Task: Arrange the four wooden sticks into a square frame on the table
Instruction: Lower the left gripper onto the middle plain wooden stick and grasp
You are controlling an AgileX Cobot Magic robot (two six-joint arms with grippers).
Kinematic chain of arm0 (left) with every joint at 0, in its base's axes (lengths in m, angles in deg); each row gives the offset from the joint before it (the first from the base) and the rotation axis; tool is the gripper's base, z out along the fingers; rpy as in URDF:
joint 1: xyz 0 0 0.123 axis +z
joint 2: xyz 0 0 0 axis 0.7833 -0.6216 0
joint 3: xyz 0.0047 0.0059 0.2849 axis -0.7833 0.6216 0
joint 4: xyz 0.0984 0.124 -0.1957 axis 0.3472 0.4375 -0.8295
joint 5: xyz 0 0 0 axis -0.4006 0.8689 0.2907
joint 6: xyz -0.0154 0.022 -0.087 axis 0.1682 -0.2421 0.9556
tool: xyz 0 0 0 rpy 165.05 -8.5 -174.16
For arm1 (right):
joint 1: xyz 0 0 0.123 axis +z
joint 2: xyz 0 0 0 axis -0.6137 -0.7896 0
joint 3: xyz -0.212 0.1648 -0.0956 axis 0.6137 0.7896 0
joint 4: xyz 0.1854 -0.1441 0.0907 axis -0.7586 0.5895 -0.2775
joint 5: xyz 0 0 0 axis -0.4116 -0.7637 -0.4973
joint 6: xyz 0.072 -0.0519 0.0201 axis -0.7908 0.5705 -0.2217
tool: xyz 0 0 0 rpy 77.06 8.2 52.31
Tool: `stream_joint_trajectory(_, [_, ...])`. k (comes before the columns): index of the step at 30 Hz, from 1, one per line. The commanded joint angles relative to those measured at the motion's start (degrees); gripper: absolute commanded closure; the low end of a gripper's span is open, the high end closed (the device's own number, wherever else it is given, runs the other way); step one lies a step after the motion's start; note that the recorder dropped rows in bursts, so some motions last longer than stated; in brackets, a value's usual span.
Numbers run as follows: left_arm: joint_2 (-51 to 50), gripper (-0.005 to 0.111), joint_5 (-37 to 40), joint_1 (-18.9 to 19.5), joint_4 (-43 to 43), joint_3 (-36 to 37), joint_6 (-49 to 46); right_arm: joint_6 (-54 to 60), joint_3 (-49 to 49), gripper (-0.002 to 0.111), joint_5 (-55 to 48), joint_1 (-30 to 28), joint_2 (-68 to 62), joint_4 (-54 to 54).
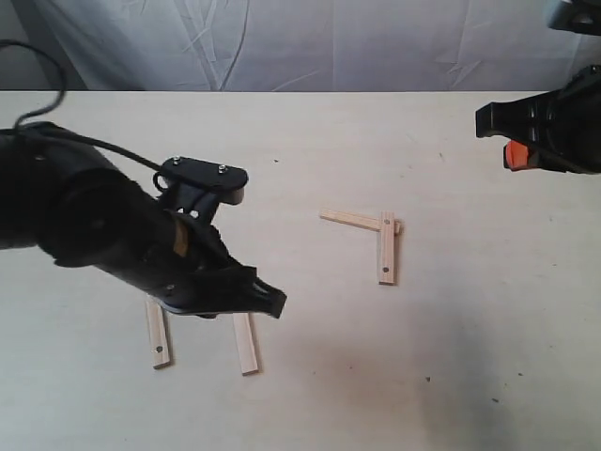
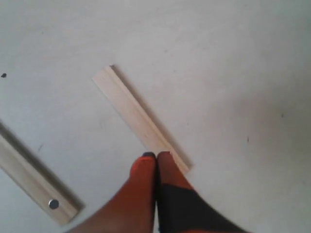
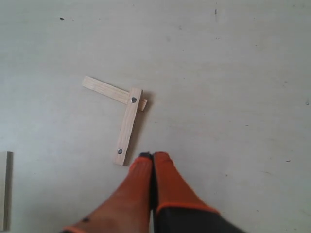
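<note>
Two wooden sticks form an L on the table (image 1: 451, 357): one lies flat (image 1: 350, 220) (image 3: 106, 90), and the other (image 1: 387, 248) (image 3: 127, 127) overlaps its end, with dark dots at both ends. Two more sticks lie apart at the front left, one with a hole (image 1: 159, 334) (image 2: 34, 179) and one plain (image 1: 245, 344) (image 2: 137, 116). My left gripper (image 1: 274, 303) (image 2: 156, 155) is shut and empty, hovering over the near end of the plain stick. Far right and raised, my right gripper (image 1: 486, 122) (image 3: 153, 156) is shut and empty, beside the L's free end in its wrist view.
A wrinkled grey cloth (image 1: 310, 42) hangs behind the table's far edge. A black cable (image 1: 56, 75) loops over the left arm. The stick at the edge of the right wrist view (image 3: 4, 189) is one of the loose pair.
</note>
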Motion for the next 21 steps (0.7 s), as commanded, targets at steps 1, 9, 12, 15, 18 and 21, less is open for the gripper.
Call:
stream_joint_trajectory(1, [-5.84,0.107,-3.53,-0.59,6.16,-1.52,14.23,0.37,0.24,0.108,-0.3,-0.26,0.34,0.29])
stream_joint_trajectory(9, [-9.93,0.099,-4.98,-0.59,1.92,-1.52,18.87,0.37,0.24,0.108,-0.13,-0.26,0.34,0.45])
stream_joint_trajectory(12, [-10.06,0.083,-4.08,-0.59,2.14,-1.52,18.86,0.37,0.24,0.108,-0.13,-0.26,0.34,0.45])
stream_joint_trajectory(15, [-10.06,0.065,-5.59,-0.59,2.25,-1.52,18.86,0.37,0.24,0.108,-0.23,-0.26,0.34,0.45])
stream_joint_trajectory(18, [-10.17,0.055,-7.7,-0.59,2.25,-1.52,18.86,0.37,0.24,0.108,-0.23,-0.26,0.34,0.45])
stream_joint_trajectory(21, [-11.48,0.055,-7.85,-0.59,3.79,-1.52,20.94,0.37,0.24,0.108,-0.23,-0.26,0.34,0.34])
